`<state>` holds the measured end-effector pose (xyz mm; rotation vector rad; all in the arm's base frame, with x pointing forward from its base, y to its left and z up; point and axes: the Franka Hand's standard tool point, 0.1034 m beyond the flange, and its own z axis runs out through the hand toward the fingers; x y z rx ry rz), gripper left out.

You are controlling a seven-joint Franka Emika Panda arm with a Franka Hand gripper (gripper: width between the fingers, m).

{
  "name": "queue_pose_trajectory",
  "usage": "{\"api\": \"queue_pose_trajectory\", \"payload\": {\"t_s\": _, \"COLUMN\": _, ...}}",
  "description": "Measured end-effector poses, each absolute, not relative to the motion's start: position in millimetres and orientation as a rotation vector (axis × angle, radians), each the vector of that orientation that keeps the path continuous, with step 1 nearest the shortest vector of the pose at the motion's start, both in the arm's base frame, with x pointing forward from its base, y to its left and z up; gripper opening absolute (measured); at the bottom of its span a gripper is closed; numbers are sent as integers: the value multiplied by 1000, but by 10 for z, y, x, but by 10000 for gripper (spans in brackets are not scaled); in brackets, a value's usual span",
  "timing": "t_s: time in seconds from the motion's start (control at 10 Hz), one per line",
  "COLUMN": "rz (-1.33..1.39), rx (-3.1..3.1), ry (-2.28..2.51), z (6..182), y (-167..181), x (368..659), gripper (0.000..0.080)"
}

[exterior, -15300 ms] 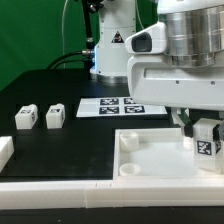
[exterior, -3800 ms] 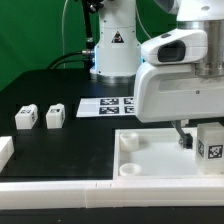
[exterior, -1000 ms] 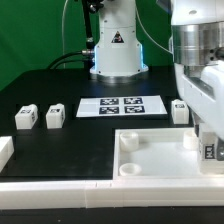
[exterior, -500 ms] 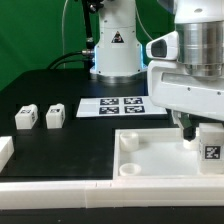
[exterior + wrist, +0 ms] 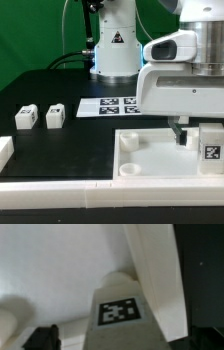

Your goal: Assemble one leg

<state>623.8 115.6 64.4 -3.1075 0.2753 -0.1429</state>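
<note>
A white leg (image 5: 209, 151), tag facing out, stands upright on its own in the tray's (image 5: 150, 160) three o'clock corner.

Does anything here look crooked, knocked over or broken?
Nothing stands out. Two spare legs lie side by side on the table, the marker board lies flat, and the leg by the gripper stands upright on the tray.

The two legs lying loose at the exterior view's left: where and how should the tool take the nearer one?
From above, closing on two opposite plain side faces of the leg. It lies on its side and clear of its neighbour, with room for fingers between.
</note>
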Motion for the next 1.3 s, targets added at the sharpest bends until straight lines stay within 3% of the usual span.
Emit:
{"api": "queue_pose_trajectory", "payload": {"t_s": 0.2, "rz": -151, "rx": -3138, "ry": -47, "z": 644, "y": 1126, "x": 6245, "gripper": 648}}
{"api": "queue_pose_trajectory", "payload": {"t_s": 0.4, "rz": -151, "rx": -3138, "ry": -77, "z": 640, "y": 1112, "x": 6244, "gripper": 648}}
{"api": "queue_pose_trajectory", "payload": {"t_s": 0.6, "rz": -151, "rx": -3138, "ry": -77, "z": 640, "y": 1110, "x": 6244, "gripper": 355}}
{"api": "queue_pose_trajectory", "payload": {"t_s": 0.7, "rz": -151, "rx": -3138, "ry": -77, "z": 640, "y": 1110, "x": 6244, "gripper": 355}}
{"api": "queue_pose_trajectory", "payload": {"t_s": 0.8, "rz": -151, "rx": -3138, "ry": -77, "z": 640, "y": 1110, "x": 6244, "gripper": 289}}
{"api": "queue_pose_trajectory", "payload": {"t_s": 1.3, "rz": -157, "rx": -3131, "ry": 93, "z": 639, "y": 1114, "x": 6244, "gripper": 289}}
